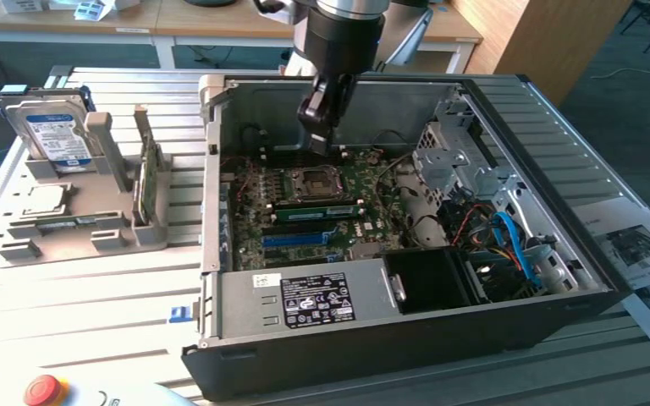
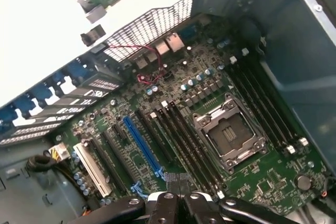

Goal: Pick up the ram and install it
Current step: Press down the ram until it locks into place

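End effector (image 1: 321, 145) closed, inside computer case (image 1: 415, 338), above motherboard (image 1: 302, 211)

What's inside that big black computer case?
Inside the case: a green motherboard with an empty processor socket, a long blue slot, a power supply, blue cables. The gripper hangs shut above them.

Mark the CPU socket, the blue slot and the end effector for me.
CPU socket (image 2: 229, 135), wrist view, on the middle of its metal frame.
Blue slot (image 2: 140, 145), wrist view, midway along its length.
End effector (image 2: 178, 182), wrist view, between its shut fingertips over the board.
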Motion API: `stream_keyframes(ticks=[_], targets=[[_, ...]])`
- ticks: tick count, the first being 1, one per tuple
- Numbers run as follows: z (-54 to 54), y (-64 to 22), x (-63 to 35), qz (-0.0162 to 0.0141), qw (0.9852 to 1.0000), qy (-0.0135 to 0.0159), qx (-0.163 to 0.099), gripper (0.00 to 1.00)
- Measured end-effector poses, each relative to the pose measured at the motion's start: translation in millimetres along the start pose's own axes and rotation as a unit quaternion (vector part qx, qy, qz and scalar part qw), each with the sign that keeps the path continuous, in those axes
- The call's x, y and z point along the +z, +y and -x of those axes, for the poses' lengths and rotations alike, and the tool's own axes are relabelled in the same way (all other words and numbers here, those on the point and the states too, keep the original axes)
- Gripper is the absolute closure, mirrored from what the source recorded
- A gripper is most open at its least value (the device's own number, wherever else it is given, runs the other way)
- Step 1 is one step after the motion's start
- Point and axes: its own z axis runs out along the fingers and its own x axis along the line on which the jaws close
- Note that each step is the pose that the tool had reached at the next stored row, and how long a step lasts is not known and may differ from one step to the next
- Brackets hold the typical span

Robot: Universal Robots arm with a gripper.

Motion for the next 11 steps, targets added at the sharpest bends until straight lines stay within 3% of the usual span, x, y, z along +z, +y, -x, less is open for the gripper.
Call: stream_keyframes(ticks=[5, 11], targets=[[0.0, 0.0, 0.0, 0.0020, 0.9994, -0.0009, 0.033, 0.90], [0.0, 0.0, 0.0, 0.0044, 0.9973, -0.0019, 0.074, 0.90]])
